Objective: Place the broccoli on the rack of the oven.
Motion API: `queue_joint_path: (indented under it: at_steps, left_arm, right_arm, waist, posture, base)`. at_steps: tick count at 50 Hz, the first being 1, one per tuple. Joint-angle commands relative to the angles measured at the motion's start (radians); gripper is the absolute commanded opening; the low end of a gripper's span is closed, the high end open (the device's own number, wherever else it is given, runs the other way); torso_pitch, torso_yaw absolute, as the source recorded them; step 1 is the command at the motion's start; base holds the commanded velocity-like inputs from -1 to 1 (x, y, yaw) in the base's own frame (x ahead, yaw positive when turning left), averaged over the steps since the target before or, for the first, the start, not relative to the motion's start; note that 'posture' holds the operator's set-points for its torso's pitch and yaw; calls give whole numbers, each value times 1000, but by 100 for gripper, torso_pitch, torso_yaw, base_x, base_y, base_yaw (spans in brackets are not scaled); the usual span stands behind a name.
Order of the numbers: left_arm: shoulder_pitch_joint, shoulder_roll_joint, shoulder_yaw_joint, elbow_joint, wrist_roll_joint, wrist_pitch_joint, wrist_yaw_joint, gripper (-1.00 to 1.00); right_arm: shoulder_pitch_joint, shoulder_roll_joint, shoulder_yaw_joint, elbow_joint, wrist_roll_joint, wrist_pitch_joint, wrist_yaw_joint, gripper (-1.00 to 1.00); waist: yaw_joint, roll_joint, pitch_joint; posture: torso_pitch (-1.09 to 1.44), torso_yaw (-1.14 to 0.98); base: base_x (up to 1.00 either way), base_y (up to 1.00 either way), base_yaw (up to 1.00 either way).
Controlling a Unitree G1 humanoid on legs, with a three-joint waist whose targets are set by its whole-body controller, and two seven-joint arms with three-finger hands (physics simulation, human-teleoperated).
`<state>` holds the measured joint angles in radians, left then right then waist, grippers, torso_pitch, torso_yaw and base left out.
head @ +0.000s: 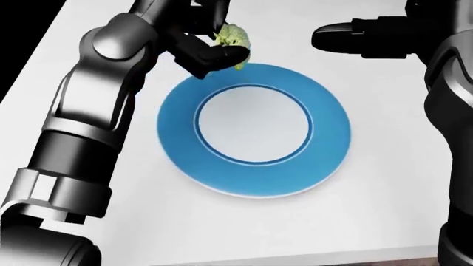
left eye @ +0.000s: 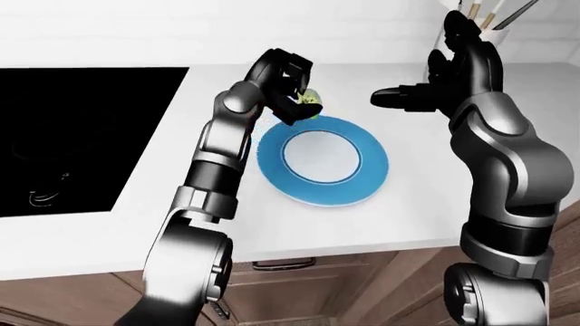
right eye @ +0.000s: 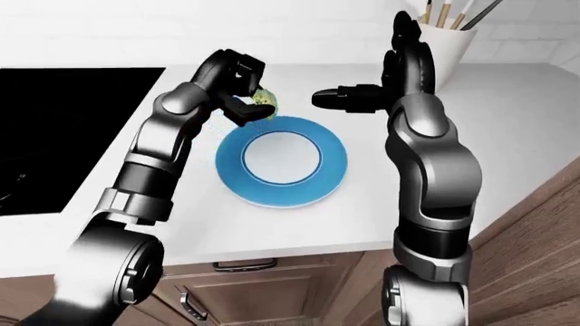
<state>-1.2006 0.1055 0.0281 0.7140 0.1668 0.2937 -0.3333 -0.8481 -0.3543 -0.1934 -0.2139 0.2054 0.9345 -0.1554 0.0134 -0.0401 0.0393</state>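
Cooktop glass, flat and black, lies well to the left of the fingers, sunk in the white counter; the robot's left hand has its dark fingers closed round the small pale-green broccoli floret, which is clear of the surface and hangs just past the top left rim of the round blue-rimmed white plate; the plate's centre is bare. To the right of the gripping fingers the right hand hovers apart, fingers together and holding nothing; beyond it, at the top right of the eye views, stands a white utensil pot with sticks in it.

The lift looks done and the carry is in hand; it is best done with the grip kept firm, since the floret is small and seems pinched only at the fingertips, and with the wrist level. The oven is in no view, so turning away calls for clearing the counter edge; open room lies below and left of the fingers; the right hand is nearest on the right.
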Motion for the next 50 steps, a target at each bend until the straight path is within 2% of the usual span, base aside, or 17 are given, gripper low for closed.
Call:
queue_joint_path:
  at_steps: [1, 5, 9, 19, 22, 25, 27, 29, 30, 36, 38, 39, 42, 44, 45, 47, 50]
  left_arm:
    - [-50, 14, 13, -35, -21, -31, 11, -100]
    - [-59, 20, 14, -17, -31, -39, 15, -100]
    - [-65, 22, 14, 5, -38, -50, 22, -100]
    - [-57, 21, 11, 10, -44, -58, 29, -100]
    - [-57, 19, 10, 13, -45, -59, 29, -100]
    - [-56, 18, 10, 10, -46, -58, 30, -100]
    - [-57, 19, 11, 7, -47, -55, 31, -100]
    - [-56, 19, 12, 3, -48, -52, 31, -100]
    - [-54, 20, 12, 2, -49, -52, 31, -100]
    - [-54, 19, 12, 10, -51, -57, 33, -100]
    - [-55, 19, 11, 8, -52, -55, 33, -100]
    - [-55, 19, 12, 8, -52, -55, 33, -100]
    - [-55, 14, 9, 6, -52, -54, 34, -100]
    - [-54, 13, 8, 8, -53, -56, 34, -100]
    - [-56, 13, 9, 10, -53, -56, 34, -100]
    - [-61, 16, 10, 10, -53, -54, 33, -100]
    - [-63, 18, 11, 11, -54, -53, 32, -100]
  right_arm:
    - [-32, -10, -9, -26, -13, -28, 2, 100]
    - [-33, -5, -6, -22, -21, -26, 7, 100]
    - [-33, -3, -12, -29, -21, -19, 10, 100]
    - [-31, 0, -12, -25, -24, -26, 14, 100]
    - [-30, 1, -12, -23, -25, -30, 15, 100]
    - [-28, 1, -12, -22, -25, -34, 16, 100]
    - [-27, 1, -12, -25, -25, -34, 17, 100]
    - [-26, 2, -11, -24, -25, -34, 17, 100]
    - [-25, 2, -11, -22, -26, -37, 17, 100]
    - [-26, 4, -10, -16, -28, -39, 17, 100]
    - [-27, 4, -12, -19, -27, -35, 16, 100]
    - [-26, 4, -12, -19, -27, -36, 16, 100]
    - [-28, 4, -15, -22, -24, -34, 14, 100]
    - [-28, 4, -14, -22, -23, -35, 13, 100]
    - [-28, 5, -14, -21, -22, -35, 13, 100]
    - [-27, 4, -13, -14, -22, -43, 14, 100]
    - [-27, 4, -12, -14, -22, -42, 13, 100]
  waist:
    - [0, -2, -32]
    - [0, -1, -32]
    - [-2, 15, -64]
    - [-5, 12, -47]
    - [0, 3, -59]
    - [2, 17, -57]
    - [-13, 28, -26]
    - [-24, 72, -37]
    - [-22, 39, -19]
    - [-6, -5, -21]
    - [-1, -7, -20]
    - [-4, 0, -38]
    - [-7, -2, -47]
    - [1, -28, -34]
    - [-1, -33, -46]
    - [-2, -14, -49]
    - [1, -15, -59]
  posture:
    - [0, 0]
    - [0, 0]
    - [0, 0]
    - [0, 0]
    - [0, 0]
    - [0, 0]
    - [0, 0]
    - [0, 0]
    - [0, 0]
    - [0, 0]
    - [0, 0]
    - [0, 0]
    - [0, 0]
    - [0, 0]
    - [0, 0]
    - [0, 0]
    - [0, 0]
  base:
    - [0, 0, 0]
    - [-1, 0, 0]
    - [-17, 0, 0]
    - [-18, 0, 0]
    - [-18, 0, 0]
    - [-14, 0, 0]
    - [0, 0, 0]
    - [0, 0, 0]
    - [0, 0, 0]
    - [0, 0, 0]
    - [0, 0, 0]
    - [-5, 0, 0]
    - [-5, 0, 0]
    - [-5, 0, 0]
    - [-5, 0, 0]
    - [-6, 0, 0]
    - [-5, 0, 0]
